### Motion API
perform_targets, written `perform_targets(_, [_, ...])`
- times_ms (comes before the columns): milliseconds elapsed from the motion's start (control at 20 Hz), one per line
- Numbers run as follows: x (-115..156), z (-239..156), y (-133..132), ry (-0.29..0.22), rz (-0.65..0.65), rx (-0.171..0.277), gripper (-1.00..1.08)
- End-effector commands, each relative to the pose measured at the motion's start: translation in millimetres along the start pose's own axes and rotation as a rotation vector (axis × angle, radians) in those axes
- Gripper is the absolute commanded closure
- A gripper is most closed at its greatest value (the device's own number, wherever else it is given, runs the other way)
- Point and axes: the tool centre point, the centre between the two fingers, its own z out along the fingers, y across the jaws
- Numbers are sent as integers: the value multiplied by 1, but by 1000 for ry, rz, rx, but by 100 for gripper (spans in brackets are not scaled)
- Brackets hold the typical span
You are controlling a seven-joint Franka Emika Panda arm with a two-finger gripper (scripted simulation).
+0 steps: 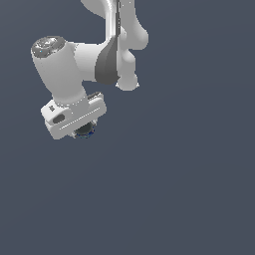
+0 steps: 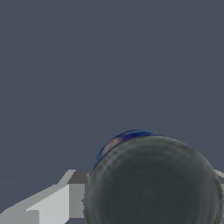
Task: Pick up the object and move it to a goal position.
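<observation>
The object is a can with a round, flat dark-grey end and a blue printed label on its side, and it looms large and close in the wrist view. It sits between my white fingers, which touch it on either side. In the exterior view the object only peeks out from under the white hand. My gripper is shut on it there, and the fingers themselves are hidden beneath the hand. The arm reaches in from the top of the exterior view. No goal marker shows in either view.
A plain dark blue-grey surface fills the rest of both views. Nothing else stands on it.
</observation>
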Motion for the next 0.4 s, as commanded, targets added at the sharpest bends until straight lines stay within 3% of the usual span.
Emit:
perform_targets(0, [-11, -14, 6, 0, -1, 1, 108])
perform_targets(350, [-23, -29, 13, 0, -1, 1, 108])
